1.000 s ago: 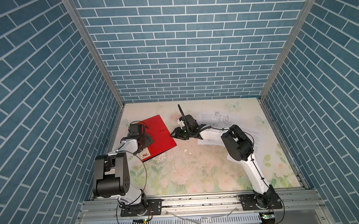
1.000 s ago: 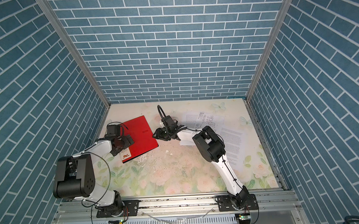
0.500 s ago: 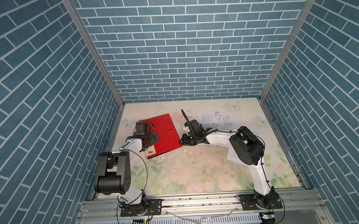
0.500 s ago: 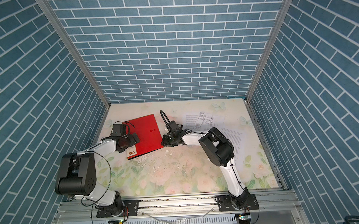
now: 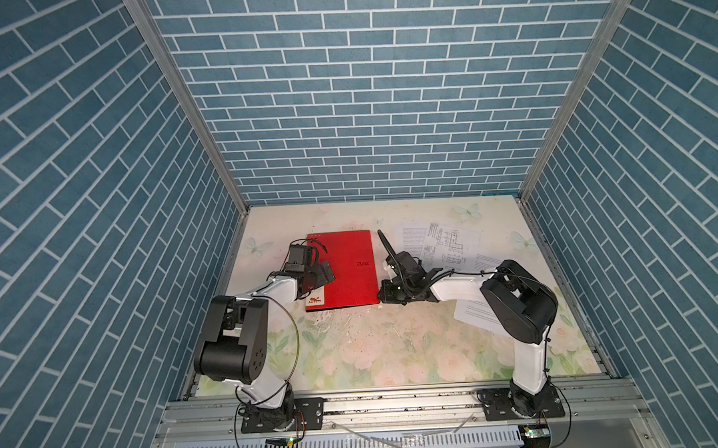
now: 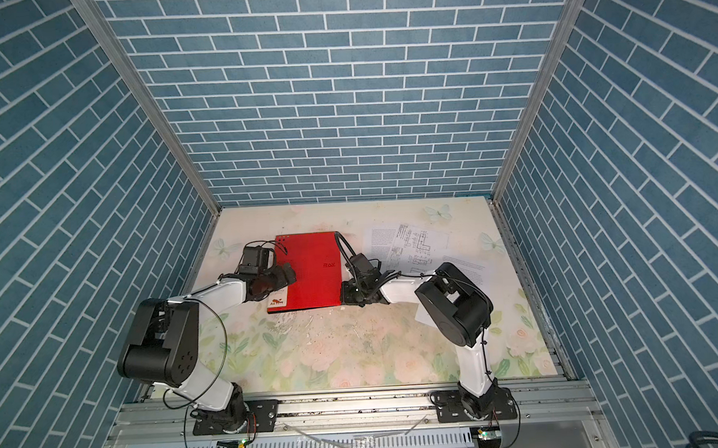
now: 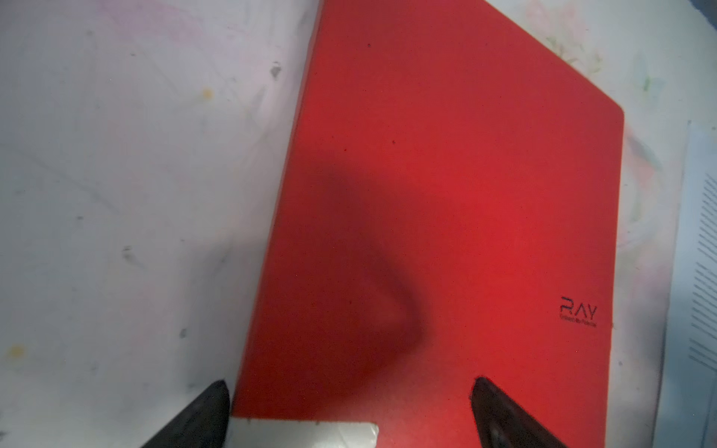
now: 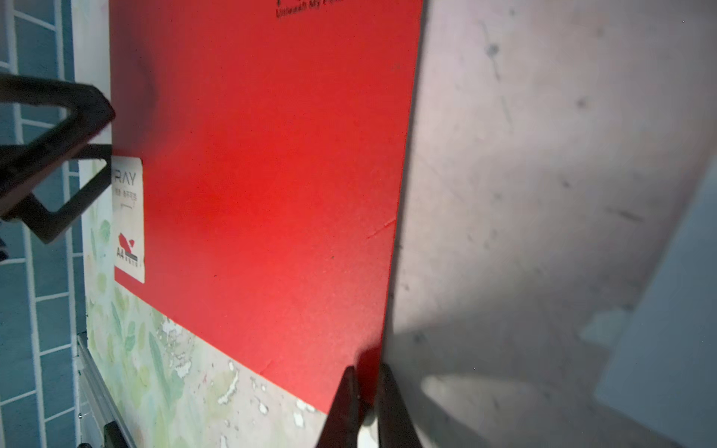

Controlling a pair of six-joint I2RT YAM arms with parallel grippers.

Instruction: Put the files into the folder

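the fingers (image 8: pixel 347 403) of my right gripper (image 8: pixel 366 374) stand pinched on the free long edge of the folder (image 8: pixel 271 174), at its near corner, with red card between them (whether they hold one leaf or both, i cannot tell). my left gripper (image 7: pixel 349 388) hangs spread wide over the opposite, spine-side edge beside the white label (image 8: pixel 129 217), gripping nothing. the folder lies closed and flat on the table (image 5: pixel 396 348), between my two arms. the files (image 5: pixel 441 246) lie loose on the table to its right, none inside yet.

the step, as i judge it, is dragging the closed folder to the right and squaring it up. to do it well i should keep the pinch on the edge, draw the folder flat along the table, and turn it until it lies straight.

only the right wrist view shows the pinch itself; in both top views the gripper body hides it. only the top views show the whole printed sheets.
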